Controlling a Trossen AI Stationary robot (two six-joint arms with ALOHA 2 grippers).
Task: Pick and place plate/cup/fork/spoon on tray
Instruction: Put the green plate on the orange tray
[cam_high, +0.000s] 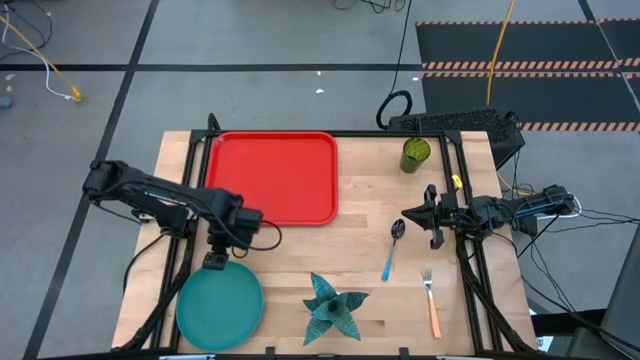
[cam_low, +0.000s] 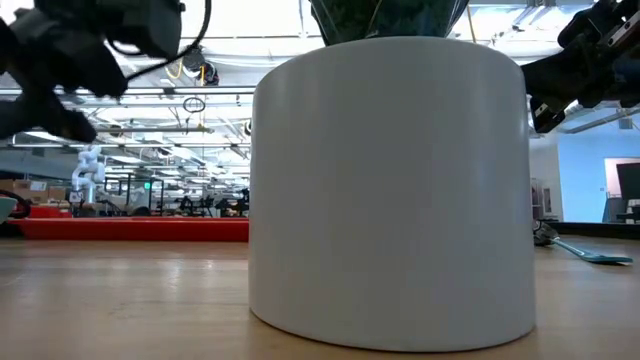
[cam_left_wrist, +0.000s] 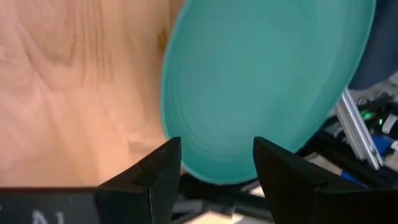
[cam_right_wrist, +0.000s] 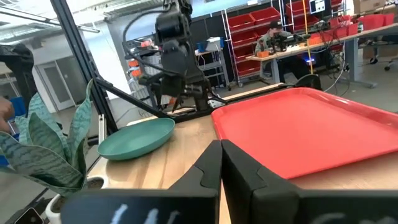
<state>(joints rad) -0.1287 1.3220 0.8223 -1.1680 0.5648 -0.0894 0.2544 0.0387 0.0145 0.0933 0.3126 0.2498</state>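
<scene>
The plate (cam_high: 219, 307) lay flat at the near left corner of the surface (cam_high: 365, 240). The left end effector (cam_high: 216, 261) hung over the plate's far rim with its fingers (cam_left_wrist: 152, 180) partly open, and in the left wrist view the rim showed between them. This placement suited an edge grasp, judged to be the step in hand, since a flat plate offers no other hold.

Just right of the plate stood a green leafy plant in a white pot, which is not part of the task. The fork (cam_high: 431, 300) lay toward the near right, apart from the spoon (cam_high: 391, 250), which lay nearer the middle.

The right end effector (cam_high: 422, 215) waited beyond the spoon's bowl, pointed across the surface, its fingers closed together on nothing. It was held clear, probably to leave room for the left arm.

The tray (cam_high: 272, 178) sat at the far left, beyond the left end effector, with nothing on it. The cup (cam_high: 416, 154) stood upright at the far right.
</scene>
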